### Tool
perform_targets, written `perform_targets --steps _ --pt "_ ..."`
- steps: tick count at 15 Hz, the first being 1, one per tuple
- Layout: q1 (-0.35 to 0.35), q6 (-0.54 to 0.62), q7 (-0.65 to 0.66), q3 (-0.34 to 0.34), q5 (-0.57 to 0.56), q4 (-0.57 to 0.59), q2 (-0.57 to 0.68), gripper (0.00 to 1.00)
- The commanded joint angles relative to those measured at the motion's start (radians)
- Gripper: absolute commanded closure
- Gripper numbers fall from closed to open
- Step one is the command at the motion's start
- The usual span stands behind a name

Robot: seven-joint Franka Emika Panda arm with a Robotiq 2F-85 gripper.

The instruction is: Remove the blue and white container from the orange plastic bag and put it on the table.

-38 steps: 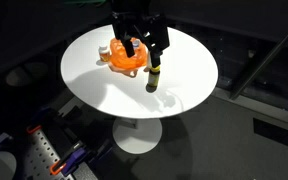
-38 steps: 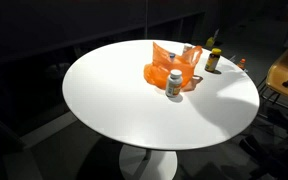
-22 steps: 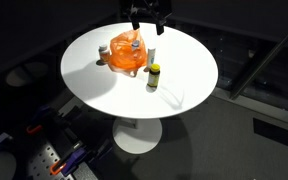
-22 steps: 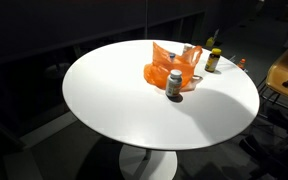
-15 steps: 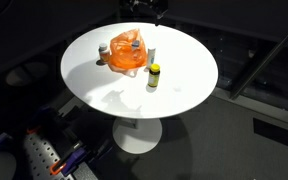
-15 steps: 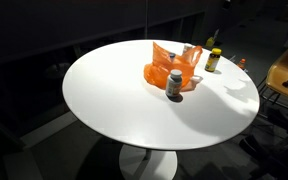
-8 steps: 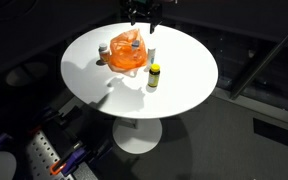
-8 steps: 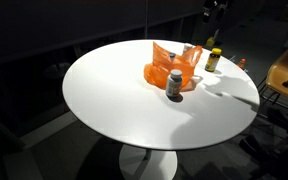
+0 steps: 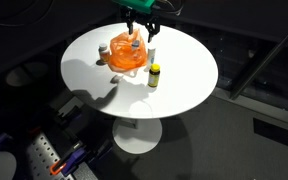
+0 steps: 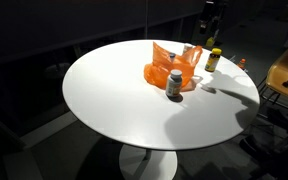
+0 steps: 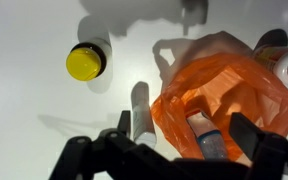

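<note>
The orange plastic bag [image 11: 229, 85] lies open on the round white table [image 9: 184, 90] and shows in both exterior views [image 9: 126, 56] [image 10: 167, 64]. The blue and white container [image 11: 206, 135] lies inside the bag's mouth, seen in the wrist view and in an exterior view. My gripper [image 11: 184, 130] is open and empty, its fingers on either side of the bag's mouth, above it. In an exterior view my gripper [image 9: 142, 27] hangs over the bag's far side. In an exterior view it is a dark shape [image 10: 209, 15] behind the table.
A yellow-capped bottle [image 11: 85, 62] [image 9: 153, 75] [image 10: 213, 58] stands beside the bag. A slim white tube [image 11: 139, 105] stands against the bag. A white-capped bottle [image 10: 174, 83] [image 9: 104, 49] stands on the bag's other side. The table's edge is near the bag [image 9: 134, 22].
My gripper has come down from the top edge of the view to just above the bag. The bag and bottles have not moved.
</note>
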Motion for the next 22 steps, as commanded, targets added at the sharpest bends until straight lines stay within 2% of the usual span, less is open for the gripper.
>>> perform_targets --steps 1,5,8,14,22 --pt "-0.007 -0.003 0.001 0.007 -0.003 0.004 0.000 0.00" --pt "-0.008 -0.005 0.001 0.007 -0.003 0.005 0.000 0.00" --pt "0.002 0.012 -0.010 0.014 -0.016 0.051 0.038 0.00" --pt "0.034 0.044 -0.034 0.045 -0.070 0.176 0.166 0.00" --pt "0.060 -0.006 -0.113 0.077 -0.145 0.367 0.343 0.00"
